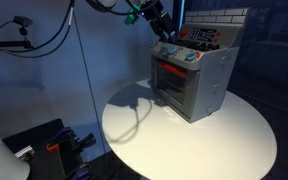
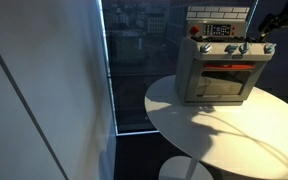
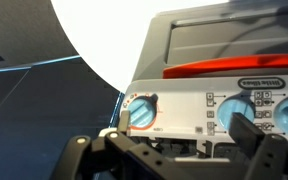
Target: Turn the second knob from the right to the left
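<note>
A grey toy oven (image 1: 199, 80) (image 2: 222, 72) with a red door strip stands on the round white table (image 1: 194, 140). A row of blue knobs (image 2: 246, 47) runs along its control panel. In the wrist view the panel fills only part of the frame. An end knob (image 3: 141, 112) with an orange ring is on the left, and the knob beside it (image 3: 234, 108), second from that end, is on the right. My gripper (image 3: 184, 125) hovers open just off the panel, holding nothing. One finger stands beside the end knob and the other dark finger (image 3: 246, 130) partly covers the second knob. In the second exterior view the gripper (image 1: 162, 32) (image 2: 268, 38) is at that end of the row.
The oven sits near the table's far edge, with bare tabletop (image 2: 234, 135) in front of it. A dark window wall (image 2: 134, 60) lies behind. Cables and a camera on a stand (image 1: 24, 25) hang off to one side. Dark equipment (image 1: 54, 145) sits on the floor.
</note>
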### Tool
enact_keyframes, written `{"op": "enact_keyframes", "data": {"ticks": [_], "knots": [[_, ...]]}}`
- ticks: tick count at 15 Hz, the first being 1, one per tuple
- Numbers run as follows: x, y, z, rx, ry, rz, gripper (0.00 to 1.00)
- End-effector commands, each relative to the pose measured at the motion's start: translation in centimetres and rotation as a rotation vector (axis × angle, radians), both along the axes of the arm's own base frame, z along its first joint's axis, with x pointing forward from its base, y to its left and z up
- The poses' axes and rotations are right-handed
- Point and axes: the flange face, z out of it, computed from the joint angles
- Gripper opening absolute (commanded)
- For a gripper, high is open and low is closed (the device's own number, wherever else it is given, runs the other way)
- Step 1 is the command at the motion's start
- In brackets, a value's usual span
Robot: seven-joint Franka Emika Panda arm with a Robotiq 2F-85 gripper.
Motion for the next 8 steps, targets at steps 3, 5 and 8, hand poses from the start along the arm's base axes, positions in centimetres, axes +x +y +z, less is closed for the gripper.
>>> {"op": "enact_keyframes", "data": {"ticks": [3,5,8], "knots": [[-2.3,-0.1,1.2,0.071,0.097,0.023,1.00],[-2.9,0.0,1.4,0.098,0.132,0.020,1.00],[-3.9,0.0,1.5,0.139,0.189,0.000,1.00]]}}
